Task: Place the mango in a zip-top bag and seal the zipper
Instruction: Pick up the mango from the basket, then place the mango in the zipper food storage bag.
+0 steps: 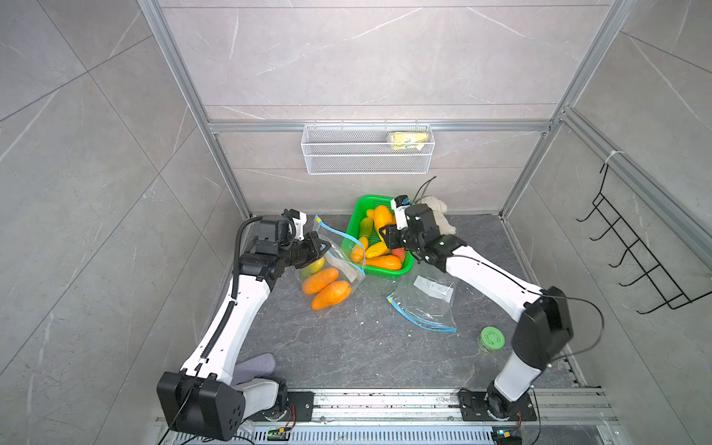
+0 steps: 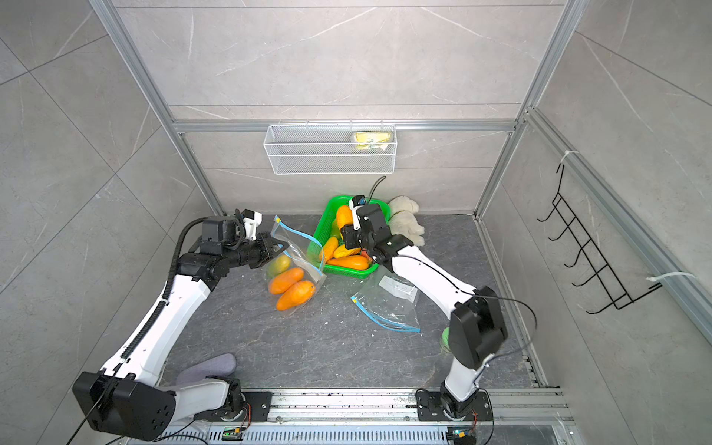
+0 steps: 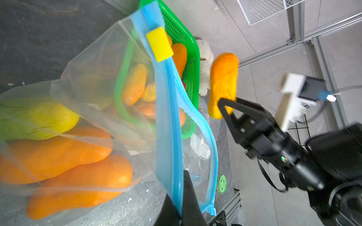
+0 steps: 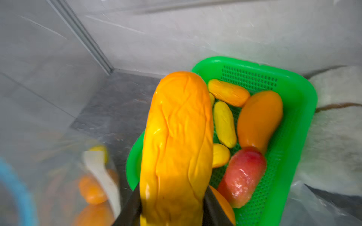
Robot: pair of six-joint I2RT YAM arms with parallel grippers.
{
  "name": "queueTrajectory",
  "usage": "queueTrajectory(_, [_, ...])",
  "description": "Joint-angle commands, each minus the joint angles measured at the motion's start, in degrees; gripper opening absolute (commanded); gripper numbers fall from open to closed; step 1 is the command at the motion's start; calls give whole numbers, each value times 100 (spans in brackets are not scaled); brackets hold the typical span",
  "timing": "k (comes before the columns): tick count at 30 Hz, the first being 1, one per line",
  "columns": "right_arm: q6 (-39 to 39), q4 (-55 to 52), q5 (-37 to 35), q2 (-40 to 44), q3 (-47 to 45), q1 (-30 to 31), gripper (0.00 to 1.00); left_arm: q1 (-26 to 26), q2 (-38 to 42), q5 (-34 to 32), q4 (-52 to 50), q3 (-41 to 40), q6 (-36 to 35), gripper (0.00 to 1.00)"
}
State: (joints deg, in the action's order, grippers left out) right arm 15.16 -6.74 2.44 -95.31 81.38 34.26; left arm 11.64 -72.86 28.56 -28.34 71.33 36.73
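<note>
My right gripper (image 4: 173, 211) is shut on a wrinkled yellow-orange mango (image 4: 176, 137), which hangs just above the left side of the green basket (image 4: 305, 109). The left wrist view shows this mango (image 3: 223, 82) standing up out of the right gripper (image 3: 225, 105), clear of the bag. My left gripper (image 3: 179, 195) is shut on the blue zipper strip (image 3: 166, 117) of the clear zip-top bag (image 1: 339, 266). The bag's mouth gapes toward the basket. Inside the bag lie two orange mangoes (image 1: 330, 294) and one green-yellow mango (image 1: 313, 266). In both top views the left gripper (image 2: 279, 246) is left of the basket.
The green basket (image 1: 389, 271) holds several more mangoes. A second, flat zip-top bag (image 1: 424, 304) lies in front of it. A green lid (image 1: 492, 339), a plush toy (image 1: 437, 208) and a grey cloth (image 1: 254, 366) lie on the table. A wire basket (image 1: 366, 150) hangs on the back wall.
</note>
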Motion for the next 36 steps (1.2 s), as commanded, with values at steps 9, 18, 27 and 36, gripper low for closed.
queueTrajectory(9, [-565,2402,1610,206,-922,693,7,137,-123,-51,242,206,159,0])
queueTrajectory(18, [-868,2627,1587,-304,-844,793,9,138,-65,21,129,363,150,0])
queueTrajectory(27, [-1233,2765,1735,-492,-967,793,32,57,75,-69,-178,597,174,0])
queueTrajectory(36, [-1854,2813,2171,-216,-1201,845,39,-21,-44,-19,-293,772,178,0])
